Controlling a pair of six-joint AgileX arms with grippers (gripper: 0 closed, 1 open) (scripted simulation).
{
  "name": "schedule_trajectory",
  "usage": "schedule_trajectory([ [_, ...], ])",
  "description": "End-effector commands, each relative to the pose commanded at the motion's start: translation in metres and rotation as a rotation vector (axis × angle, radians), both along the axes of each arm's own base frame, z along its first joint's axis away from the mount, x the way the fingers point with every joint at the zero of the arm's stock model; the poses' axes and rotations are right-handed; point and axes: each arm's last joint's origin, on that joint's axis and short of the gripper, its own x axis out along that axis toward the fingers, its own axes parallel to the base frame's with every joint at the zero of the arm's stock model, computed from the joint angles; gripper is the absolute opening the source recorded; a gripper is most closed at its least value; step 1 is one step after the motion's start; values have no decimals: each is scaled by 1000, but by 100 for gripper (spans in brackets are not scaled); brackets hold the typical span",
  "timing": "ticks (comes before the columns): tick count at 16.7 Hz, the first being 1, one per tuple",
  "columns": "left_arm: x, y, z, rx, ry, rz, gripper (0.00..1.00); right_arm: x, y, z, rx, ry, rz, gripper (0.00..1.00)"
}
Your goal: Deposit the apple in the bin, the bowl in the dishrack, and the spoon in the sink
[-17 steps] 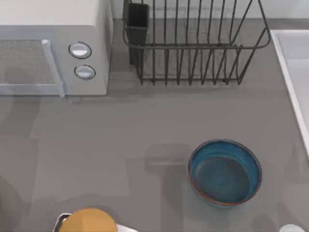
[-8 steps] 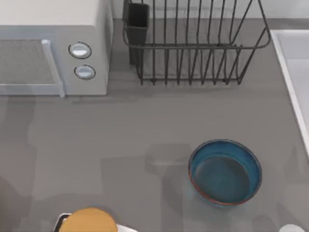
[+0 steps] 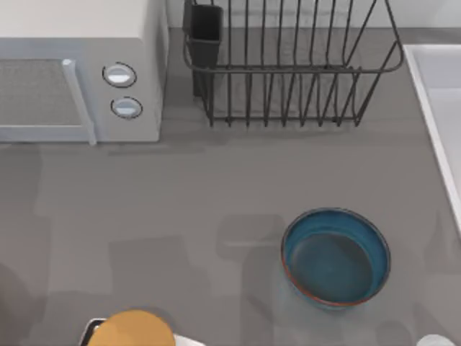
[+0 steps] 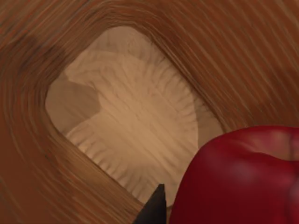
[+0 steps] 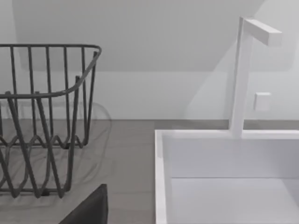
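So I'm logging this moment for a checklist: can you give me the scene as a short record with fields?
apple: red apple close under the left wrist camera, above the opening of a brown woven bin
bowl: blue bowl upright on the table, not in the rack
dishrack: black wire dishrack at the back, nothing in it
sink: pale sink at the table's right, basin bare where seen
spoon: not located
microwave: white microwave at back left

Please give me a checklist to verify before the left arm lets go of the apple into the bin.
1. Apple is at the left gripper: ok, seen close in the left wrist view.
2. Woven bin opening is below the apple: ok.
3. Bin interior is free: ok, no object seen on its bottom.
4. Grip on the apple is firm: cannot tell.
5. Bowl stands apart on the table, undisturbed: ok.
6. Dishrack is free for the bowl: ok.
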Motion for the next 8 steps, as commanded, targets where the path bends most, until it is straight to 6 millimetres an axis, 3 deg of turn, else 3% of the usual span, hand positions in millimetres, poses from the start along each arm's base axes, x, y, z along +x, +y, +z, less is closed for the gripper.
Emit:
schedule_trajectory([
  [1,0,0,0,0,0,0,0,0,0,0,0,0,0,100],
  [8,0,0,0,0,0,0,53,0,0,0,0,0,0,100],
])
